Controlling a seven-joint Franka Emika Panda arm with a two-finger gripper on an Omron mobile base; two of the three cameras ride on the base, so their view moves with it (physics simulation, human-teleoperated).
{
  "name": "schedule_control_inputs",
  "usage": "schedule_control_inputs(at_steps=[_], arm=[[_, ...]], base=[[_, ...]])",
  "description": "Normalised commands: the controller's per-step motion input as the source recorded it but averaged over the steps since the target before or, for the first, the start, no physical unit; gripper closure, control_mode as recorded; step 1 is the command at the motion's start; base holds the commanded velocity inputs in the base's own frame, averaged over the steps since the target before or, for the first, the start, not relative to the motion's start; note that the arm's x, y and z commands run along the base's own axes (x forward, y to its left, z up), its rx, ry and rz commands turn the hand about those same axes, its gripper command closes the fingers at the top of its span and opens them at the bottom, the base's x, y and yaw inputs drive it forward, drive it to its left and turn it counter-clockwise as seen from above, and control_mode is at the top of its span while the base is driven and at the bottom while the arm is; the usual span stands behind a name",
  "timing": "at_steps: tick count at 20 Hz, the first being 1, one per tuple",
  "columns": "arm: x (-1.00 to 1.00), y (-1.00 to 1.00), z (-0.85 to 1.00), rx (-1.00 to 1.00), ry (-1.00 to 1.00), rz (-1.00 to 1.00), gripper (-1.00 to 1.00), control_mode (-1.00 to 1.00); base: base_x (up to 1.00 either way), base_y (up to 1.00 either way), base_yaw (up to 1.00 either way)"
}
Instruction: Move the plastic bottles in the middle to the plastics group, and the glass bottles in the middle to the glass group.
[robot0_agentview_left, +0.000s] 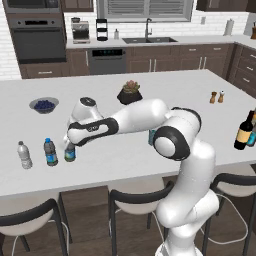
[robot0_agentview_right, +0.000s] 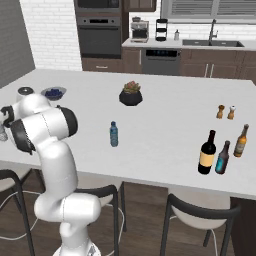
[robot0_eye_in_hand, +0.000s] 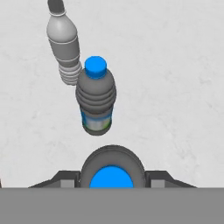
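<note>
My gripper (robot0_agentview_left: 69, 146) is shut on a dark grey plastic bottle (robot0_agentview_left: 70, 155) with a blue cap (robot0_eye_in_hand: 112, 180), low over the counter's left front. The hand view looks down on the cap between the two fingers (robot0_eye_in_hand: 66, 180). Just left stands the plastics group: a grey blue-capped bottle (robot0_agentview_left: 50, 153) (robot0_eye_in_hand: 96, 101) and a clear dark-grey-capped bottle (robot0_agentview_left: 24, 155) (robot0_eye_in_hand: 64, 47). A paler blue plastic bottle (robot0_agentview_right: 114, 134) stands mid-counter, half hidden by my arm in the left base view. The dark wine bottle (robot0_agentview_right: 206, 153) stands at the right by the teal bottle (robot0_agentview_right: 222, 158) and amber bottle (robot0_agentview_right: 241, 141).
A bowl of blueberries (robot0_agentview_left: 44, 104) sits behind the plastics group. A potted plant (robot0_agentview_right: 131, 94) stands mid-counter at the back, and salt and pepper shakers (robot0_agentview_right: 226, 112) at the back right. Stools line the counter's front edge (robot0_agentview_left: 100, 184).
</note>
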Motion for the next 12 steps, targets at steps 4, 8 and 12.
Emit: schedule_control_inputs(at_steps=[4,8,12], arm=[[0.00,0.27,0.00,0.00,0.00,0.01,1.00,-1.00],[0.00,0.04,0.00,0.00,0.00,0.00,1.00,-1.00],[0.00,0.00,0.00,0.00,0.00,0.00,1.00,-1.00]], base=[[0.00,0.00,0.00],[0.00,0.00,0.00],[0.00,0.00,0.00]])
